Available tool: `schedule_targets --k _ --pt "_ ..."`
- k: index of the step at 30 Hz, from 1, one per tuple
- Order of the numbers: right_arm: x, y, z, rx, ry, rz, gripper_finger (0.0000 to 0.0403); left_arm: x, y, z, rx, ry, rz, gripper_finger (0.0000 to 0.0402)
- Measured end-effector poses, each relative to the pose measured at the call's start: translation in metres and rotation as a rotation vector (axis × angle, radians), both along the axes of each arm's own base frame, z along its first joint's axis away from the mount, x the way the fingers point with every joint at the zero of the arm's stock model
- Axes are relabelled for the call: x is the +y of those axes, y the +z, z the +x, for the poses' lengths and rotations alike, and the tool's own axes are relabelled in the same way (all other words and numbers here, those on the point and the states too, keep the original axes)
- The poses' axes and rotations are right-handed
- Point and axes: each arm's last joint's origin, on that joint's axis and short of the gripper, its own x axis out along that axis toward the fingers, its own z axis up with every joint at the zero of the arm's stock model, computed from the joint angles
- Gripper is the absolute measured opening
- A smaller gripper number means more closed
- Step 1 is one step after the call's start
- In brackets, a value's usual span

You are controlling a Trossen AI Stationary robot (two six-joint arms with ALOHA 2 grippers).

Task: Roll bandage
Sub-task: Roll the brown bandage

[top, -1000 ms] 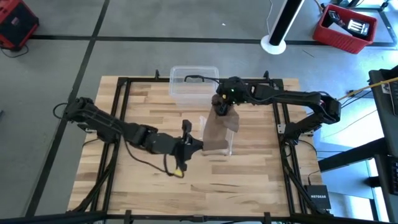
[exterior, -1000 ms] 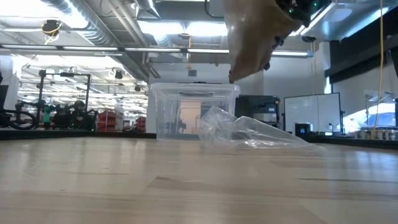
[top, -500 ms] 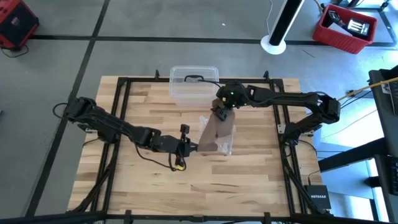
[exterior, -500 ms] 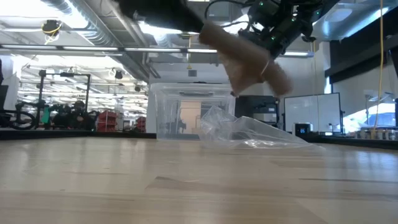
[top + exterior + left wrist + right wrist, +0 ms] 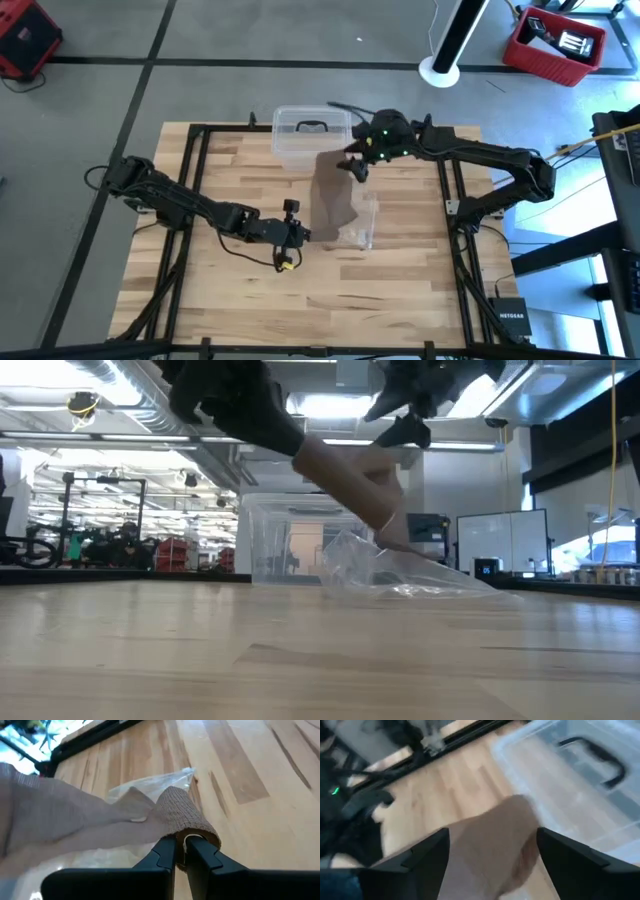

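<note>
Bandage (image 5: 334, 195) lies as a dull brown strip in the high view, running from near the clear plastic box (image 5: 310, 137) at the far side of the table (image 5: 400, 290) down over the crinkled plastic bag (image 5: 362, 225) toward the left gripper (image 5: 303, 234), which sits at the strip's lower end near the table's middle; the right gripper (image 5: 352, 165) hangs beside the strip's far end, next to the box, and whether it touches the cloth cannot be told from above. In the low view the bandage (image 5: 350, 475) slopes through the air from a dark arm at the upper left down to the bag (image 5: 410, 572), which rests on the table (image 5: 300, 660) in front of the box (image 5: 290, 540); the right gripper (image 5: 405, 415) is above the cloth with its fingers apart and nothing between them. Seen from the left wrist, the left gripper (image 5: 181, 851) has its fingers pressed together on the rolled end of the bandage (image 5: 185, 815), and the loose cloth spreads away from the roll over the bag (image 5: 150, 785). Seen from the right wrist, the right gripper (image 5: 492, 855) stands spread wide, its two fingers on either side of the bandage (image 5: 490, 845) without pinching it, with the box (image 5: 580, 780) and its dark handle (image 5: 592, 755) just beyond.
</note>
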Motion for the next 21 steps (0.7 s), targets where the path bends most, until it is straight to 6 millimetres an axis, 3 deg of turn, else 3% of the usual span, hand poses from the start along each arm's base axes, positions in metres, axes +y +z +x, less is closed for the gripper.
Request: schedule_targets --k 5,10,15,21 --pt "0.004 -0.005 -0.004 0.062 0.031 0.125 0.0301 -0.004 0.0 0.0 -0.013 -0.002 -0.164 0.0017" --pt "0.023 0.019 -0.025 0.138 0.156 0.189 0.0301 -0.016 0.017 0.003 -0.034 -0.041 -0.37 0.0017" --pt "0.059 0.044 -0.051 0.104 0.298 0.073 0.0301 -0.018 0.079 -0.003 -0.199 -0.132 -0.387 0.0017" --pt "0.1 0.068 -0.082 0.02 0.35 -0.151 0.0301 0.009 0.163 -0.033 -0.52 -0.102 -0.264 0.0017"
